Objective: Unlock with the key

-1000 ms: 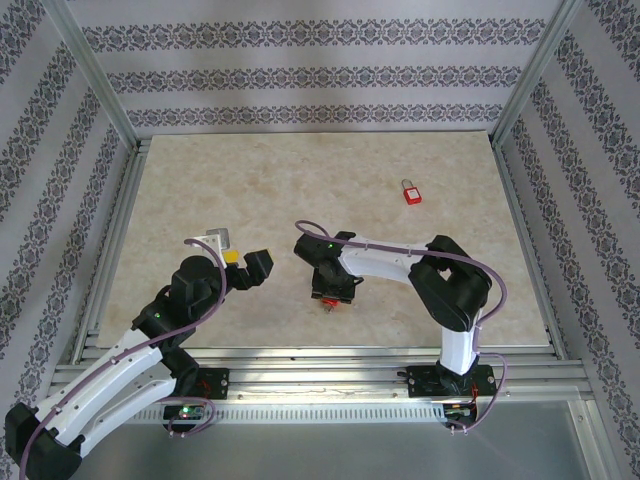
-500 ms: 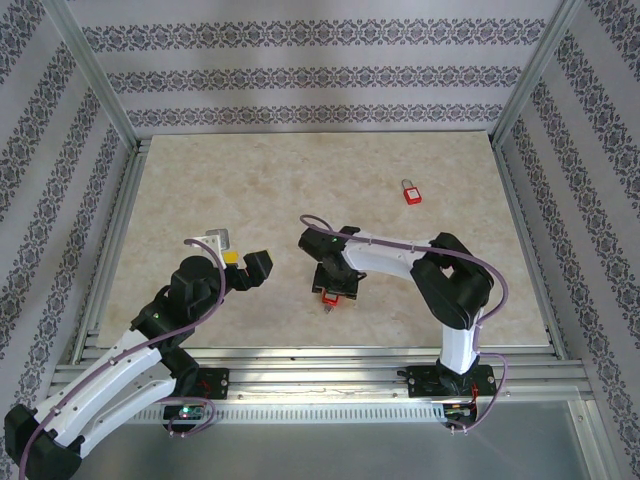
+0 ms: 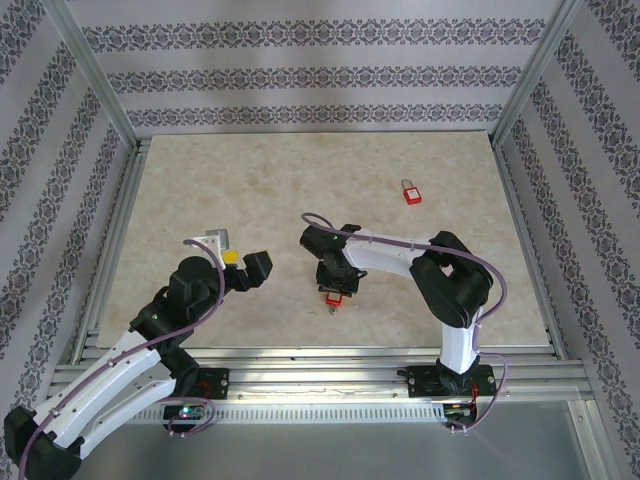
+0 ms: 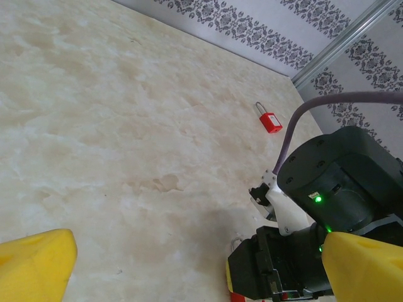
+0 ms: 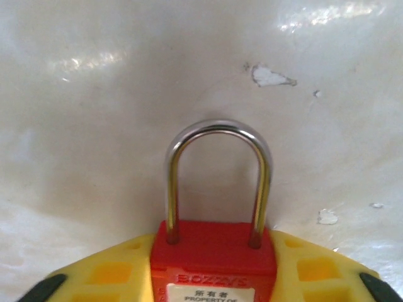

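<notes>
We find the right gripper (image 3: pixel 336 283) lowered over the near red padlock (image 3: pixel 331 296), just in front of the middle of the marble-patterned tabletop (image 3: pixel 250 190) and between the two arms. In the right wrist view its yellow fingers (image 5: pixel 107 274) sit flush against both sides of the padlock's red body (image 5: pixel 213 251), pinching it. The steel shackle (image 5: pixel 217 126) is seated in the body at both legs and points away from the wrist over the table. A white label (image 5: pixel 211 293) on the body faces the camera. We cannot tell whether the lock rests on the table or is raised just off it. The left gripper (image 3: pixel 246 268) hangs to the left of the right gripper, apart from it and touching nothing. In the left wrist view its yellow fingertips (image 4: pixel 31 264) are spread wide, and the right arm's wrist (image 4: pixel 340 182) stands between them and beyond. A second red padlock (image 3: pixel 410 192) lies flat toward the far right of the table, well apart from both grippers; the left wrist view shows it (image 4: pixel 269 121) near the patterned wall (image 4: pixel 252 25).
</notes>
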`<control>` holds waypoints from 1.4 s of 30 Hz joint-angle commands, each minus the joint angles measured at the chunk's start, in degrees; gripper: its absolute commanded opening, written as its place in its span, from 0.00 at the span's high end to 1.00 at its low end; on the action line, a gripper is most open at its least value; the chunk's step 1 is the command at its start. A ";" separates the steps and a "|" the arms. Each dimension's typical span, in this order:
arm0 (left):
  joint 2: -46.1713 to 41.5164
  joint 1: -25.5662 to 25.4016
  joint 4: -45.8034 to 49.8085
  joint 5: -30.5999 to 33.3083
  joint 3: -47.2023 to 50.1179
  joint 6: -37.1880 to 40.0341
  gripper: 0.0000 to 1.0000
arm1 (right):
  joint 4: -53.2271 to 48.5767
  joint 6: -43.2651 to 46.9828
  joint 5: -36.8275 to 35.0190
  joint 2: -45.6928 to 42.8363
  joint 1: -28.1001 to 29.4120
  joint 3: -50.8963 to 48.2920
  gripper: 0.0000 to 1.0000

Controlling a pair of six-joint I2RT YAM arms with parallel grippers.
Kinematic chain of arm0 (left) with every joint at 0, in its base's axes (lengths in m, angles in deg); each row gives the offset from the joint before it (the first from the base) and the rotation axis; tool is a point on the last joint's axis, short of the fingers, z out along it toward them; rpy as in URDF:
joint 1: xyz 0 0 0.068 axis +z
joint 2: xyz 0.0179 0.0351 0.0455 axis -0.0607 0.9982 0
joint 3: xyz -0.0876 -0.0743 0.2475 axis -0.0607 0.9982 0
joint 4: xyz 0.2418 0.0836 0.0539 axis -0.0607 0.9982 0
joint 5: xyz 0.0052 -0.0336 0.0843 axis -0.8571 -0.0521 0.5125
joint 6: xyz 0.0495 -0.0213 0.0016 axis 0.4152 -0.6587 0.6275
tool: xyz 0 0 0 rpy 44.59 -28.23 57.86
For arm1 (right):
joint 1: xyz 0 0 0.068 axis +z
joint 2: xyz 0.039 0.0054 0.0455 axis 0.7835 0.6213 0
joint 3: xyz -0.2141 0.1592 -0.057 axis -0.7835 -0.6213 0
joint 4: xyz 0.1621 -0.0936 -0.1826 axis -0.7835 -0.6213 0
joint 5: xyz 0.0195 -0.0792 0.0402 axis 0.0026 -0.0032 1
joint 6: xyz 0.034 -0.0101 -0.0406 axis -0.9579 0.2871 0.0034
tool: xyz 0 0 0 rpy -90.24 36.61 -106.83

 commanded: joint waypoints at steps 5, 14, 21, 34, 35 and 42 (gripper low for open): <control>2.24 -2.05 -7.23 -4.63 1.08 2.26 0.00 | 4.00 -1.53 -0.16 -6.98 -2.34 -0.89 0.84; 17.22 -8.04 -20.05 -8.38 -4.39 3.21 0.01 | 4.61 -2.58 3.35 -17.90 -6.70 9.22 0.84; 28.78 -10.94 -25.17 -9.48 -10.38 5.73 0.05 | 8.90 -6.10 6.85 -19.33 -6.58 8.14 0.84; 37.32 -10.46 -32.13 -9.28 -10.65 2.25 0.29 | 11.94 -8.47 8.28 -22.51 -5.78 5.24 0.86; 37.41 -9.99 -33.54 -9.81 -9.93 1.30 0.31 | 12.08 -8.57 8.29 -22.63 -5.67 5.12 0.86; 37.46 -7.52 -40.63 -12.57 -7.59 -2.60 0.43 | 13.39 -9.56 8.63 -22.73 -4.33 4.94 0.87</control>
